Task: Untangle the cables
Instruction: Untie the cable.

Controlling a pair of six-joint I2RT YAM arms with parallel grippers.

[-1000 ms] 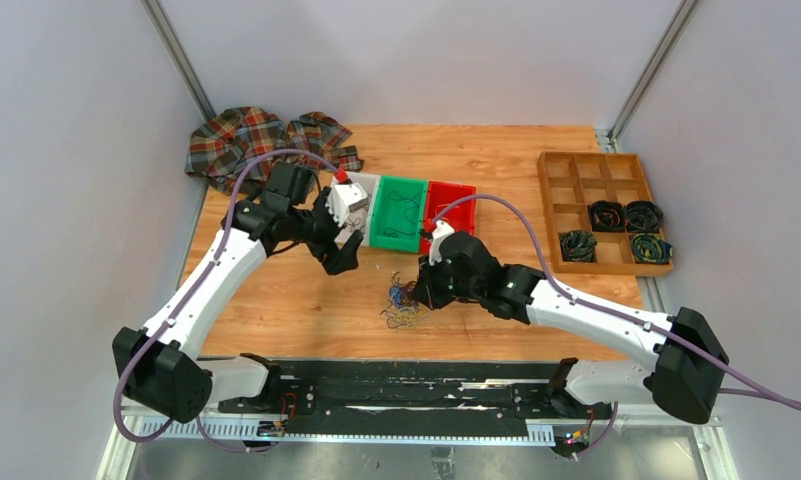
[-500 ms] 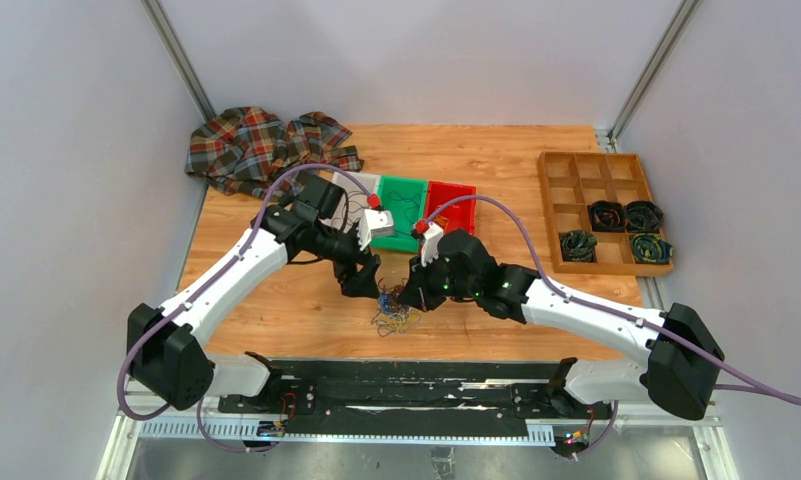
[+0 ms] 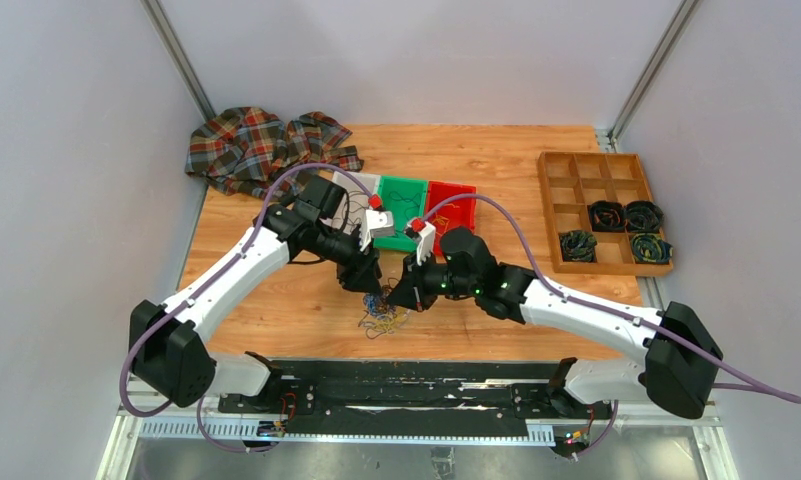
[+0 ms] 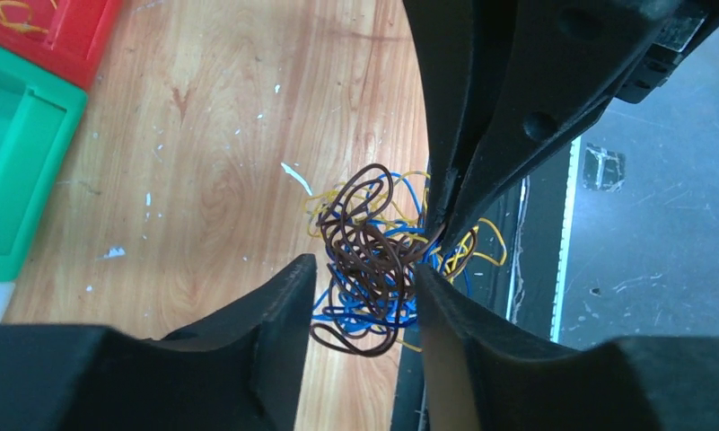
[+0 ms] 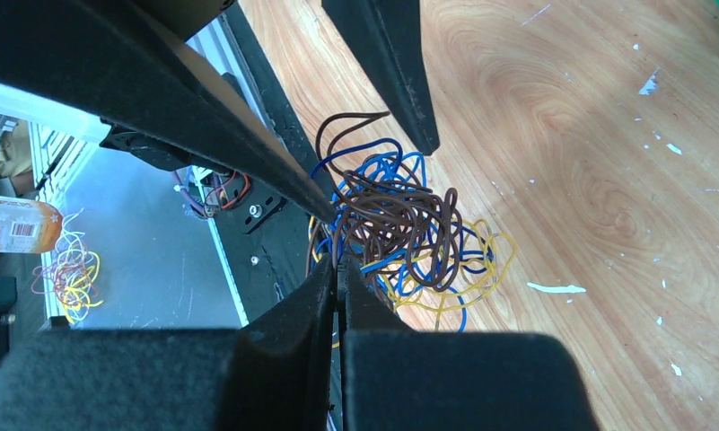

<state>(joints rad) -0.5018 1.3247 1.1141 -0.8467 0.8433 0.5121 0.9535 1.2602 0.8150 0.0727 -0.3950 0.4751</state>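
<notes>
From above, the cables [image 3: 381, 318] read only as a small multicoloured clump on the wooden surface [image 3: 276, 300], low in the frame centre. Both arms' tips meet over it and hide its top. The wrist views open it up: brown loops lie over blue ones, and yellow-orange strands spill out at the edge.

The left wrist view shows the left end effector [image 4: 360, 274] with its fingers spread, one on each side of the clump and close against it, the wires filling the gap. The right end effector [image 4: 441, 224] comes down from the upper right of that frame, its tip buried in the clump's right side. Only the right wrist view shows that end effector's own state. Its two fingers are pressed together at lower centre, pinching strands at the clump's near edge. The two left fingers cross the upper part of the frame on either side of the wires. The same view alone shows a small loose bunch of pale wires [image 5: 68, 274] on a grey area beyond the black rail, at lower left.

The overhead view gives the rest. A plaid cloth [image 3: 266, 145] lies at upper left. A white bin [image 3: 356, 183], green bin [image 3: 404, 200] and red bin [image 3: 456, 205] stand in a row behind the wrists, partly covered by them. At right, well apart, a wooden tray [image 3: 561, 180] holds four dark coiled bundles [image 3: 606, 215] in its lower compartments.
</notes>
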